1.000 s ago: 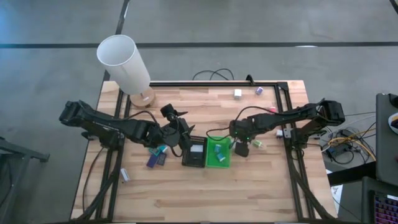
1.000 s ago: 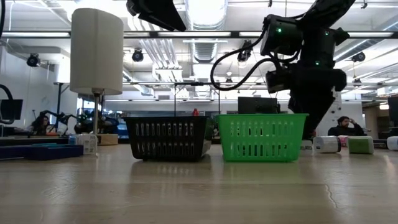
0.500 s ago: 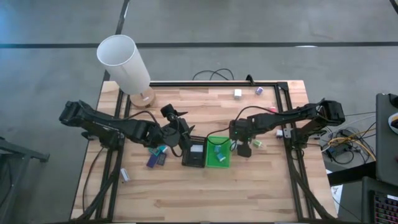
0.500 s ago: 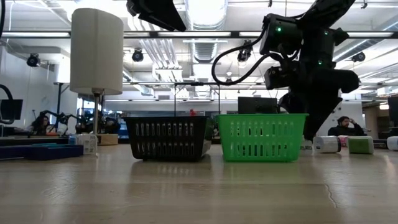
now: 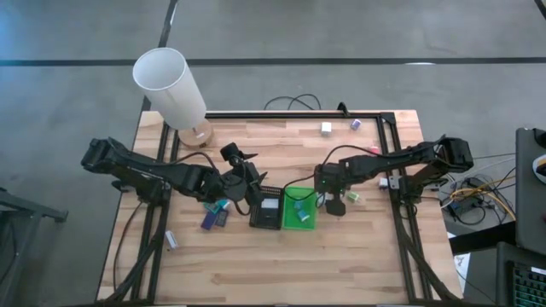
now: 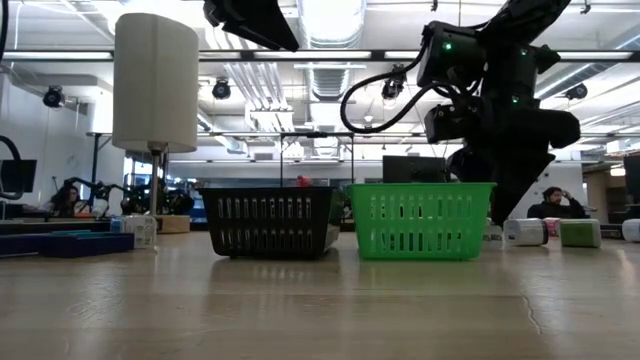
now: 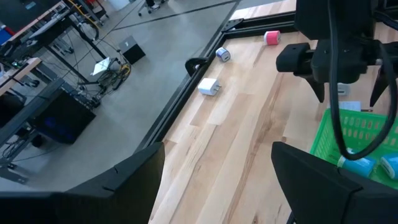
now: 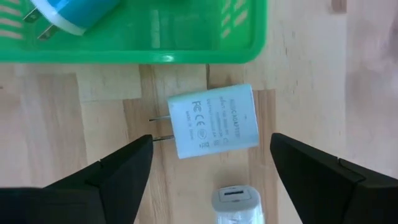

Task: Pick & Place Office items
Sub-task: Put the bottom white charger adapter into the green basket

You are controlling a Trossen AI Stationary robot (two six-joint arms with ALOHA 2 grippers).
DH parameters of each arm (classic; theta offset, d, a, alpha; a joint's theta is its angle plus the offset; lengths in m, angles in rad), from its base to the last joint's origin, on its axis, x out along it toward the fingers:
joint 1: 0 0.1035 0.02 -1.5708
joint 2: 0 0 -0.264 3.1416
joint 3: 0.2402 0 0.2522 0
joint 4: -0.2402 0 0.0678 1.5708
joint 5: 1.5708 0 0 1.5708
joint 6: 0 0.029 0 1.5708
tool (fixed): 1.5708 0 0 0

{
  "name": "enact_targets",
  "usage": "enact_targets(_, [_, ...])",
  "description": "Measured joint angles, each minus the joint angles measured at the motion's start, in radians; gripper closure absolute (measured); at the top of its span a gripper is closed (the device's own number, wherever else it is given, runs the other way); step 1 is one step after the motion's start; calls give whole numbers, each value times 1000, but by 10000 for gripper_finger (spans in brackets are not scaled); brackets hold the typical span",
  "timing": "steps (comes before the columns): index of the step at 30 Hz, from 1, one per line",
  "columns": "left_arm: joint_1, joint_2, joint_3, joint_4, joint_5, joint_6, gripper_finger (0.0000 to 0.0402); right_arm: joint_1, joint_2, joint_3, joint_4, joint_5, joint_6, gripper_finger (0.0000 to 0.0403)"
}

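A white plug charger (image 8: 214, 121) lies flat on the wood just outside the green tray (image 8: 186, 57), its prongs pointing along the tray's wall. My right gripper (image 8: 211, 140) points down over it, open, one finger on either side and clear of it. In the high view this gripper (image 5: 329, 201) stands at the green tray's (image 5: 299, 223) right side. A blue charger (image 8: 74, 15) lies inside the tray. My left gripper (image 7: 217, 186) hangs open and empty, higher up, above the black tray's (image 5: 266, 223) far left corner (image 5: 247, 182).
A second small white item (image 8: 236, 202) lies close beside the charger. Loose blocks lie at the far right: white (image 5: 326, 128), purple (image 5: 356, 124), pink (image 5: 373, 150). Teal and dark-blue pieces (image 5: 215, 213) lie left of the black tray. The white lamp (image 5: 171, 85) stands far left.
My right gripper has stayed in place beside the green tray and rolled about its own pointing line; in the low view its fingers stand wider apart than a second ago. My left arm has kept still.
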Motion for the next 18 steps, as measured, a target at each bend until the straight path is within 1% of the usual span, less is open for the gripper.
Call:
enact_targets(2, [0, 0, 0, 0, 0, 0, 99, 0, 0, 9, 2, -1, -27, 87])
enact_targets(12, [0, 0, 0, -48, 0, -23, 99, 0, -1, 38, 4, 0, -30, 99])
enact_targets(18, [0, 0, 0, -59, 0, -31, 99, 0, -1, 26, 0, 0, 0, 95])
